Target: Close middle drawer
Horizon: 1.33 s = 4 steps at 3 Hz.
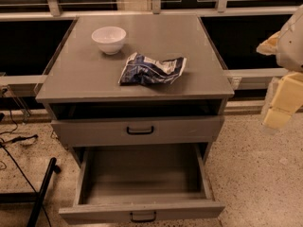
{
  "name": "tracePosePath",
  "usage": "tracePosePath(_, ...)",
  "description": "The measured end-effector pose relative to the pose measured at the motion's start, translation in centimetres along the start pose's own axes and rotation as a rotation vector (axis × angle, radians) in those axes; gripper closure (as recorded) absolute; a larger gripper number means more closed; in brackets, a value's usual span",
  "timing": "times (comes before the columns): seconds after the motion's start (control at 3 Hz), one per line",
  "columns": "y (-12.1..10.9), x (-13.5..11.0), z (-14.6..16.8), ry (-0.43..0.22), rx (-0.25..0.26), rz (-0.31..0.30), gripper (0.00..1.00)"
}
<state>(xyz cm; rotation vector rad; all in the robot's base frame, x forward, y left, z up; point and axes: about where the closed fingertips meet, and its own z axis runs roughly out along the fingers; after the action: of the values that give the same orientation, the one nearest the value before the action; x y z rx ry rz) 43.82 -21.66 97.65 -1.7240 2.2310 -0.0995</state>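
Observation:
The grey cabinet [85, 86] stands in the middle of the view. The middle drawer [142, 211] is pulled far out at the bottom of the view. Its deep grey box is open and empty, and its small black loop handle [143, 216] is on the front. The uppermost drawer [94, 132], with a black handle [140, 130], sits just above it, with a dark gap under the cabinet top. The lowest drawer is out of view. My gripper [279, 110] hangs in the air at the right edge, to the right of the cabinet and apart from it.
A white bowl [109, 39] and a crumpled blue and white chip bag [151, 69] lie on the cabinet top. A black stand leg [42, 188] and cables lie on the speckled floor at the left. A railing and dark panels run behind the cabinet.

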Motion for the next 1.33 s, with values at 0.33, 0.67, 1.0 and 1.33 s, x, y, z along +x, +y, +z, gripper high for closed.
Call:
tracePosePath(0.33,0.0,0.0,0.0,0.000,0.000,0.000,0.00)
tracePosePath(0.67,0.1,0.1,0.1,-0.004,0.001,0.005,0.27)
tracePosePath(1.0,1.3,1.1,1.5,-0.061,0.009,0.079,0.50)
tracePosePath(1.33,3.2,1.6,4.6,-0.168,0.011,0.141,0.73)
